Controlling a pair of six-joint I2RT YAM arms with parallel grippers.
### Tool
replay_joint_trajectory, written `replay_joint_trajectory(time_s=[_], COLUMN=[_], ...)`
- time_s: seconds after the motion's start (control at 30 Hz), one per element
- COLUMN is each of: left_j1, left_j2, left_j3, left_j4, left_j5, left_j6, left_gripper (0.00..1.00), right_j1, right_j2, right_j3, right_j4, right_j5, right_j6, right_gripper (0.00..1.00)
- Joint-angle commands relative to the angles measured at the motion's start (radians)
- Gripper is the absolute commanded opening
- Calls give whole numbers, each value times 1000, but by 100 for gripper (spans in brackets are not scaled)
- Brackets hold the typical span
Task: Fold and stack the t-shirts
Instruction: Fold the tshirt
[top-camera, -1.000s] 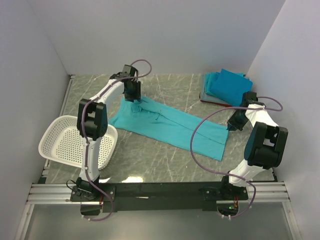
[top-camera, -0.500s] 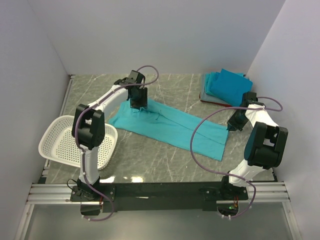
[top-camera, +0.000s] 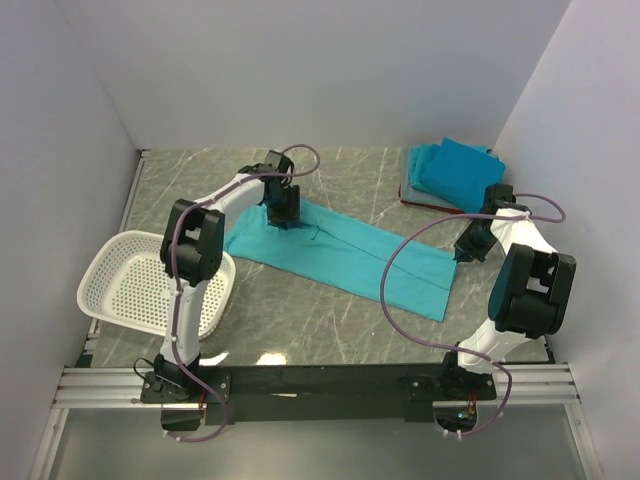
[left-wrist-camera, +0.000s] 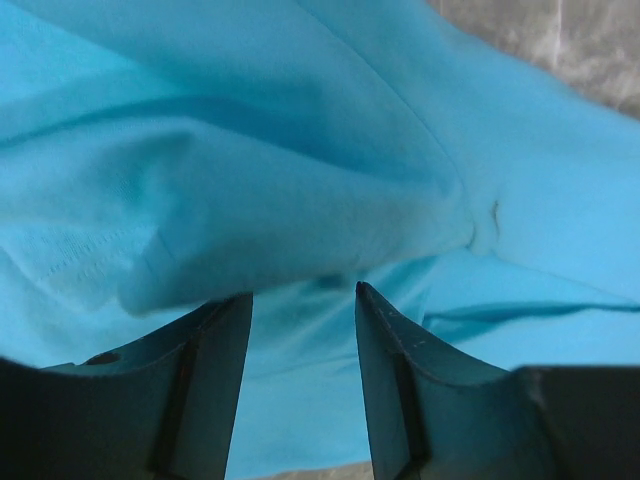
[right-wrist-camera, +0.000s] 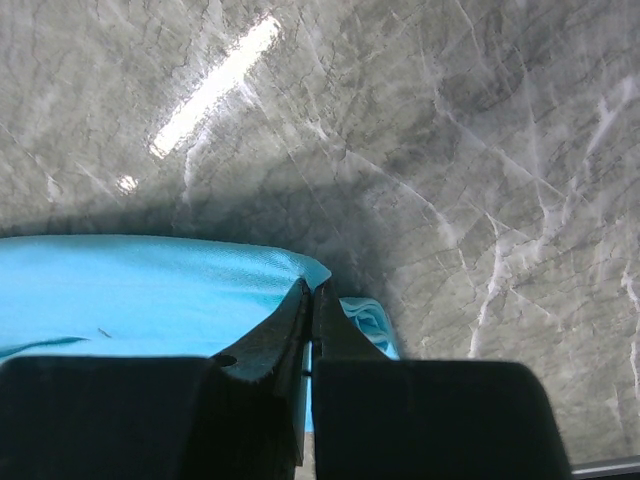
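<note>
Across the middle of the grey marbled surface (top-camera: 300, 325) a teal shirt (top-camera: 340, 250) lies stretched on a slant, one end at the far left and the other at the near right. At the near-right end the right tool (right-wrist-camera: 312, 290) has its fingers pressed together on the corner of the cloth, apparently pinning that end so the shirt lies taut. At the far-left end the left tool (left-wrist-camera: 303, 300) hovers low over rumpled cloth with its fingers apart, gripping nothing. It looks lined up for a pinch there, so that both ends can be lifted into a fold. A stack of folded shirts (top-camera: 455, 175) sits in the far right corner, well apart, presumably where this one belongs. A white basket (top-camera: 120, 290) rests at the near left.
</note>
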Motion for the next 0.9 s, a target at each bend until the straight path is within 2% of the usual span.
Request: replay_joint_trajectory(time_s=[0.0, 0.6, 0.87], left_j1=[22, 56, 57], left_j2=[11, 84, 84], left_j3=[57, 152, 115], left_j4=[56, 225, 248], left_j5=[22, 74, 94], left_j6=[-25, -39, -54], left_gripper=[51, 53, 45], right_j1=[-11, -11, -11], right_j2=[-59, -61, -65], right_j3=[1, 0, -14], right_j4=[-4, -11, -7], right_j5=[28, 31, 31], right_j6=[-3, -4, -1], right_gripper=[0, 0, 0])
